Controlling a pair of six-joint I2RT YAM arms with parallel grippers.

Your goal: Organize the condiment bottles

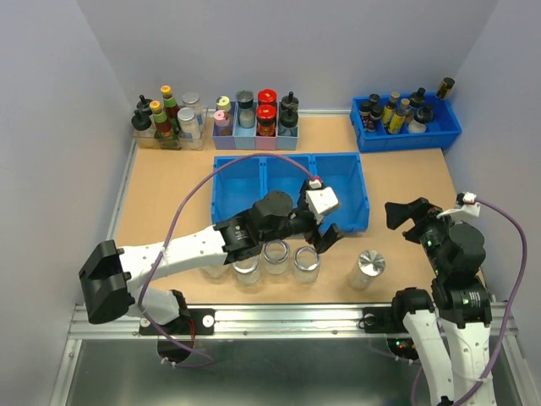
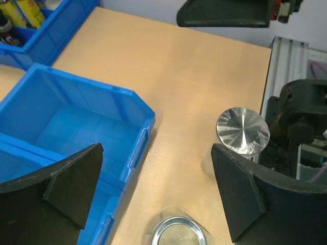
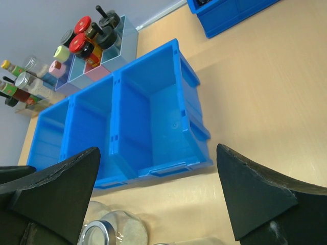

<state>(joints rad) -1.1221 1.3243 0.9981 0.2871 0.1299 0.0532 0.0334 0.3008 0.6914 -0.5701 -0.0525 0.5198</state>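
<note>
Four open clear glass jars with silver rims stand in a row near the table's front. A fifth jar with a flat silver lid stands apart to their right. My left gripper is open and empty, just above and behind the rightmost open jar, which shows in the left wrist view below the jaws; the lidded jar is beside the right finger. My right gripper is open and empty, raised behind the lidded jar. Several jars show in the right wrist view.
A blue three-compartment bin lies empty behind the jars; it also shows in the right wrist view. Pastel holders with colourful-capped bottles, a clear holder of bottles and a blue bin of dark bottles line the back edge.
</note>
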